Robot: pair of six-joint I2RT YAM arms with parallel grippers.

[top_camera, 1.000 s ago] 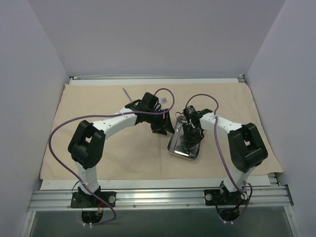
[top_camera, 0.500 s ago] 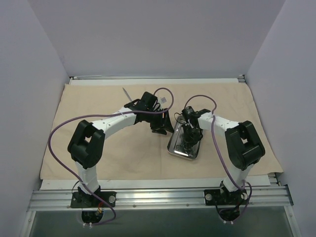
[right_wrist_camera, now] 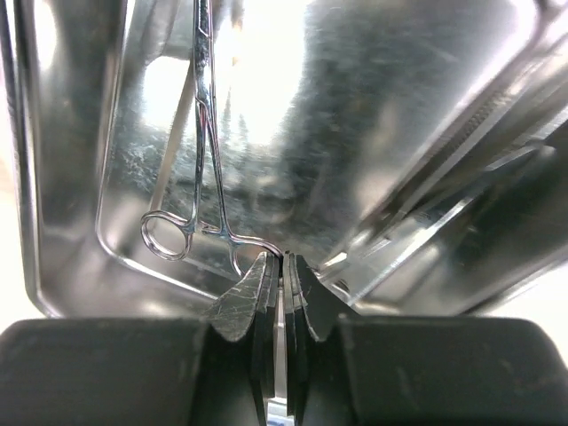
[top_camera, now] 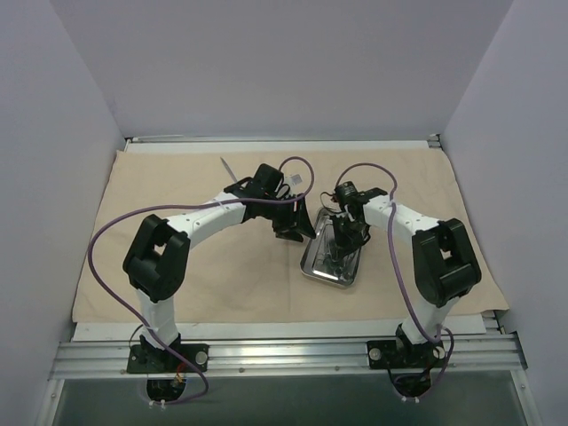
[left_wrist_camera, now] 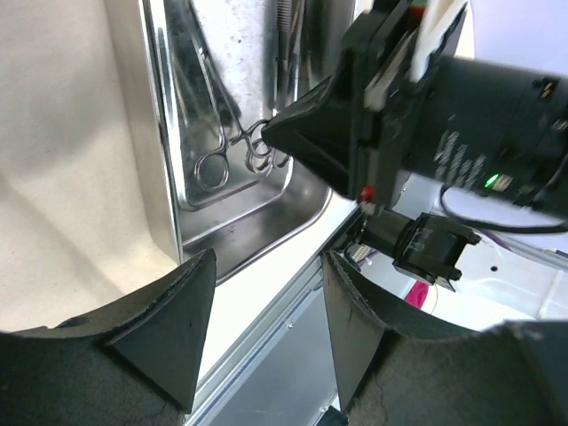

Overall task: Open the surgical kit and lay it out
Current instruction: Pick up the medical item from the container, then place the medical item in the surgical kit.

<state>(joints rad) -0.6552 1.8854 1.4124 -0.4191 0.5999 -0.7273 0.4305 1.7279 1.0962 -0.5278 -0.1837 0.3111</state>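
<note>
Inside the steel tray (right_wrist_camera: 62,222), ring-handled forceps (right_wrist_camera: 206,106) are pinched by the right gripper (right_wrist_camera: 281,259); the left gripper (left_wrist_camera: 268,264) is spread wide beside its rim.

The cloth wrap (top_camera: 222,284) is plain beige with no pattern. The tray (top_camera: 333,277) is mirror-bright silver steel, streaked with white glare and dark reflections, and its floor is faintly speckled. The ring-handled forceps (right_wrist_camera: 202,160) are polished silver. The left arm (top_camera: 200,222) and right arm (top_camera: 399,226) are white with black joints and carry purple cables (top_camera: 90,257). The left claw (left_wrist_camera: 266,293) and right claw (right_wrist_camera: 277,266) are matt black. A small green light (left_wrist_camera: 491,180) glows on black housing. The rail (top_camera: 284,357) is silver and the walls (top_camera: 284,71) are pale lilac-grey.
</note>
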